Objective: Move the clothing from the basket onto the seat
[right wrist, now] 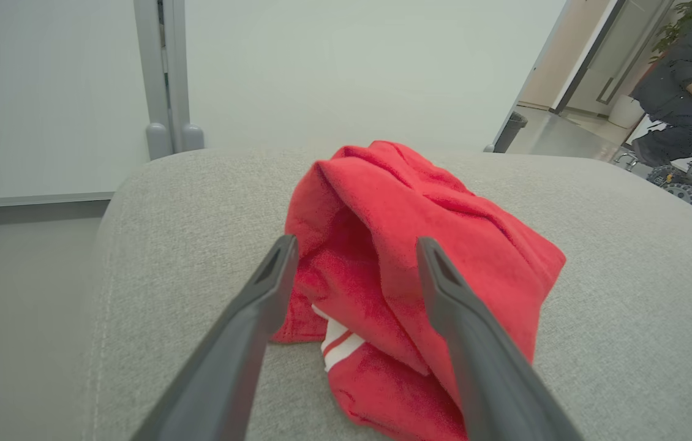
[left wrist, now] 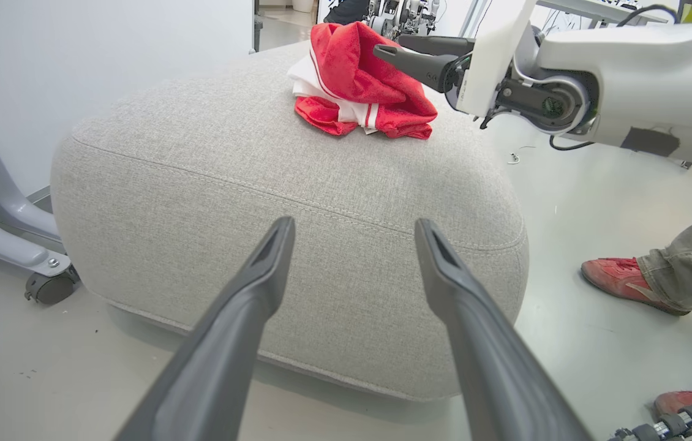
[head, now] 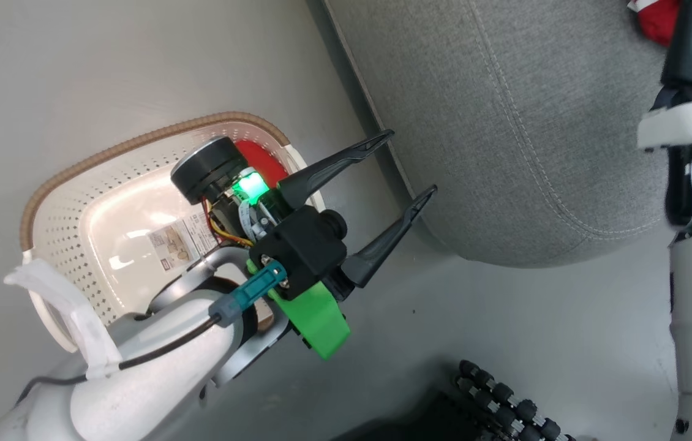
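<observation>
The cream perforated basket (head: pixel 76 220) with a brown rim sits on the floor at the left. A bit of red clothing (head: pixel 263 158) shows inside it, mostly hidden behind my left wrist. My left gripper (head: pixel 412 162) is open and empty, over the floor between basket and seat, its fingers (left wrist: pixel 248 306) pointing at the grey seat (left wrist: pixel 229 171). A second red garment with white stripes (left wrist: pixel 364 79) lies crumpled on top of the seat (right wrist: pixel 628 245). My right gripper (right wrist: pixel 356 245) is open, its fingers in front of this garment (right wrist: pixel 395 202).
A person's red shoes (left wrist: pixel 618 275) and trouser leg stand on the floor right of the seat. Another person (right wrist: pixel 683 79) sits far off. A grey caster frame (left wrist: pixel 3 226) stands left of the seat. Black rollers (head: pixel 505 398) lie at the bottom of the head view.
</observation>
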